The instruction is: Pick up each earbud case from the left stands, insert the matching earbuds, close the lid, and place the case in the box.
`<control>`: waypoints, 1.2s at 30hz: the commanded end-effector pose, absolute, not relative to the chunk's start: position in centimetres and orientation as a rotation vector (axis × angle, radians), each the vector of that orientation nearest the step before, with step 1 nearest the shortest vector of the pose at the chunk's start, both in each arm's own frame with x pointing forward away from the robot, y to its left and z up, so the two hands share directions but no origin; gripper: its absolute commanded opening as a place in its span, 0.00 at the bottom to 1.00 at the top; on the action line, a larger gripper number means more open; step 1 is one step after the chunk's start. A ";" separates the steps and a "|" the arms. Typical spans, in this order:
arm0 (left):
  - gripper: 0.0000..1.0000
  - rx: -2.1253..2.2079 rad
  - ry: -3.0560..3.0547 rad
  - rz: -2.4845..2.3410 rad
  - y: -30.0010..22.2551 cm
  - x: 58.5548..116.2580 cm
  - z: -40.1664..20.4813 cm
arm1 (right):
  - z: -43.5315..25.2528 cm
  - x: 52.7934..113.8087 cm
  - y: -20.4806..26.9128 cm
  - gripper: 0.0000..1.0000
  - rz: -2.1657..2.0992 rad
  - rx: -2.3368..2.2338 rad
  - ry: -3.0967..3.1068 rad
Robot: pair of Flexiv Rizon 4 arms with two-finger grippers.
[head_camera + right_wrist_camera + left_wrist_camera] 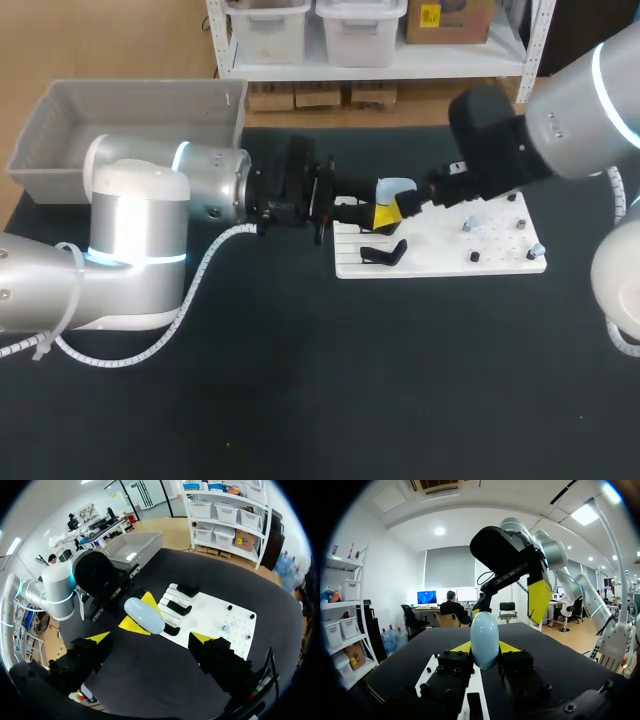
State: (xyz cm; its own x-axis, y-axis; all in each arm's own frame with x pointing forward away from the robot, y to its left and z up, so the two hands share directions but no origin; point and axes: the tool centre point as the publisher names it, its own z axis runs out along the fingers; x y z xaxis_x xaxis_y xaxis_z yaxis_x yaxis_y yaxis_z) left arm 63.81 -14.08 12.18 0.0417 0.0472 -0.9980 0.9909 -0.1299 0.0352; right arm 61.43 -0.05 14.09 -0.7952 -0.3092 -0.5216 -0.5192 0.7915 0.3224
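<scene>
A pale blue earbud case (395, 188) hangs over the left end of the white board (440, 262), and my left gripper (374, 192) is shut on it. In the left wrist view the case (485, 639) stands upright between my left gripper's (485, 649) yellow tips. My right gripper (392, 212) is right beside the case, open. From its wrist, the right gripper (150, 639) stands wide, with the case (144, 615) just ahead of it and untouched. Small earbuds (472, 218) (226, 628) rest on the board's right half.
Black stands (383, 253) (178, 608) sit on the board's left part, under the grippers. Short pegs (474, 257) dot its right part. A grey bin (130, 120) stands at the table's back left. The table is covered in black cloth (300, 400).
</scene>
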 end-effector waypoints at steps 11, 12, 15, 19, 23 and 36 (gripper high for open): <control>0.00 1.354 1.154 -1.243 -14.1 63.6 12.2 | 13.3 62.5 -0.3 1.00 0.625 -0.561 2.539; 0.00 1.354 1.154 -1.243 -14.1 63.6 12.2 | 13.2 62.6 -0.4 1.00 0.624 -0.559 2.540; 0.00 1.354 1.154 -1.243 -14.1 63.6 12.2 | 13.2 62.8 -0.5 1.00 0.624 -0.548 2.539; 0.00 1.354 1.154 -1.243 -14.1 63.6 12.2 | 13.2 63.0 -0.6 1.00 0.625 -0.538 2.538; 0.00 1.354 1.154 -1.243 -14.1 63.6 12.2 | 13.2 63.2 -0.7 1.00 0.624 -0.531 2.538; 0.00 1.354 1.154 -1.243 -14.1 63.6 12.2 | 14.6 64.5 -1.3 1.00 0.606 -0.487 2.509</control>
